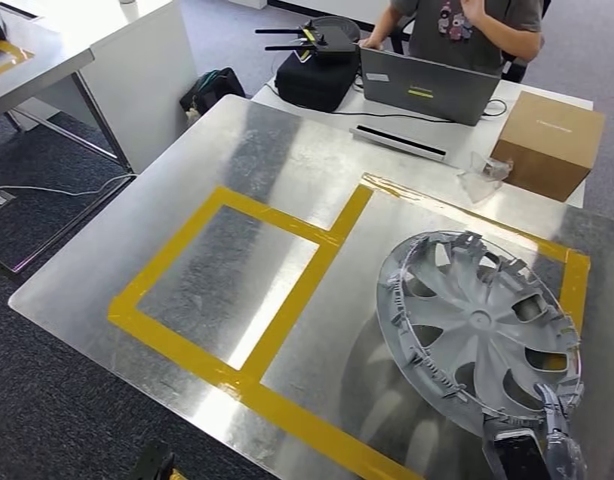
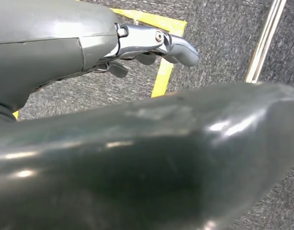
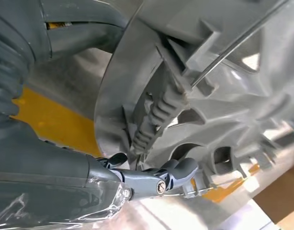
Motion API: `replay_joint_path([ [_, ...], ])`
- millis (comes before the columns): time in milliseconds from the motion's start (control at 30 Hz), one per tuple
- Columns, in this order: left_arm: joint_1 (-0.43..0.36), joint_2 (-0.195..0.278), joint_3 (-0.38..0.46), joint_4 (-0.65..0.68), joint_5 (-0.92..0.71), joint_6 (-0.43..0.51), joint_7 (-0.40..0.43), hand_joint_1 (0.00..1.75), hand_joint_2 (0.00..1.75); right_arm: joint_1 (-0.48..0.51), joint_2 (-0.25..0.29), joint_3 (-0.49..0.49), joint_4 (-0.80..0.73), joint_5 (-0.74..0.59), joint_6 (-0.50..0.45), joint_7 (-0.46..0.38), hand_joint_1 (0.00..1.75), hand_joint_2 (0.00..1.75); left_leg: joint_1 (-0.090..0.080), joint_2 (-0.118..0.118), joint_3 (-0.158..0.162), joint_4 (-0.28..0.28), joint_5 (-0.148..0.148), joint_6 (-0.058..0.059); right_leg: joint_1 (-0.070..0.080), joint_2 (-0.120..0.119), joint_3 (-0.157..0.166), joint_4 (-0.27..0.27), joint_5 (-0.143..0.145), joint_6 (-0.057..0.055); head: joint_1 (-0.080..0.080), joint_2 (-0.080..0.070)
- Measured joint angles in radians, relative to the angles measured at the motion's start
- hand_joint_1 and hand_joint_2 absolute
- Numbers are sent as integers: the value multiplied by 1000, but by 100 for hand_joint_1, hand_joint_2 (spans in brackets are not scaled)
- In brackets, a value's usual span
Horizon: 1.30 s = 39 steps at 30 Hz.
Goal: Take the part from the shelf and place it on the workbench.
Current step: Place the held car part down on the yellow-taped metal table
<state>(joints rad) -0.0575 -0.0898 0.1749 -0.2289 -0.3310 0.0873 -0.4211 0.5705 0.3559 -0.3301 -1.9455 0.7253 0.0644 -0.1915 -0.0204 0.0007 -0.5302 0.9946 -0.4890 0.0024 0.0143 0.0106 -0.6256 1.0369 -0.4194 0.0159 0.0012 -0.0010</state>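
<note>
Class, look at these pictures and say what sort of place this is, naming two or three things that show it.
Probably an office used as a robot test area: a metal workbench marked with yellow tape, grey carpet, and a person at a laptop on a desk behind. The right hand holds a wheel cover.

Right hand (image 1: 554, 425) grips with curled fingers (image 3: 181, 170); left hand (image 2: 152, 45) hangs (fingers together).

No text, label or number can be read; the cardboard box (image 1: 549, 140) print is too faint.
</note>
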Motion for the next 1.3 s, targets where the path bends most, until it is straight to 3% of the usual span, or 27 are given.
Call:
replay_joint_path([
  [300,0,1,13,0,-15,-9,0,0,0,-9,0,-17,0,-61,79,8,0,175,0,1,0,0,0,0,0,1,0,0,0,0,0,0],
  [433,-1,1,19,0,-33,-12,0,0,0,-10,-7,-19,0,38,56,-43,0,175,0,0,0,0,0,0,0,1,0,0,1,0,0,0],
  [533,-5,1,21,0,-55,-18,8,0,0,6,-49,9,0,193,-13,-56,0,175,0,0,0,0,0,0,0,1,0,0,1,0,0,0],
  [700,-21,1,22,0,-93,-32,38,0,0,75,-229,141,-12,486,-185,119,0,175,-1,0,-1,0,1,1,-1,0,0,0,0,1,0,0],
  [933,-35,0,22,-1,-108,-34,44,0,0,106,-418,291,-32,625,-265,284,0,175,-1,0,0,0,0,3,-1,0,0,-1,1,1,0,0],
  [1033,-37,-4,23,-1,-118,-35,54,0,0,106,-517,367,-36,767,-303,461,0,175,-1,0,0,0,0,4,-1,0,0,-1,1,1,0,0],
  [1167,-45,-9,24,-1,-133,-38,59,0,0,52,-744,567,-43,842,-292,803,0,175,-2,2,0,0,1,5,-2,2,0,-1,3,4,0,0],
  [1233,-50,-11,25,-1,-138,-42,59,0,0,28,-832,665,-47,838,-298,872,0,175,-2,1,-1,0,2,7,-3,0,0,-2,3,5,0,0],
  [1300,-52,-12,28,-1,-143,-46,59,0,0,14,-891,747,-57,806,-325,883,0,175,-2,0,-1,0,3,7,-3,-2,0,-2,4,6,0,0],
])
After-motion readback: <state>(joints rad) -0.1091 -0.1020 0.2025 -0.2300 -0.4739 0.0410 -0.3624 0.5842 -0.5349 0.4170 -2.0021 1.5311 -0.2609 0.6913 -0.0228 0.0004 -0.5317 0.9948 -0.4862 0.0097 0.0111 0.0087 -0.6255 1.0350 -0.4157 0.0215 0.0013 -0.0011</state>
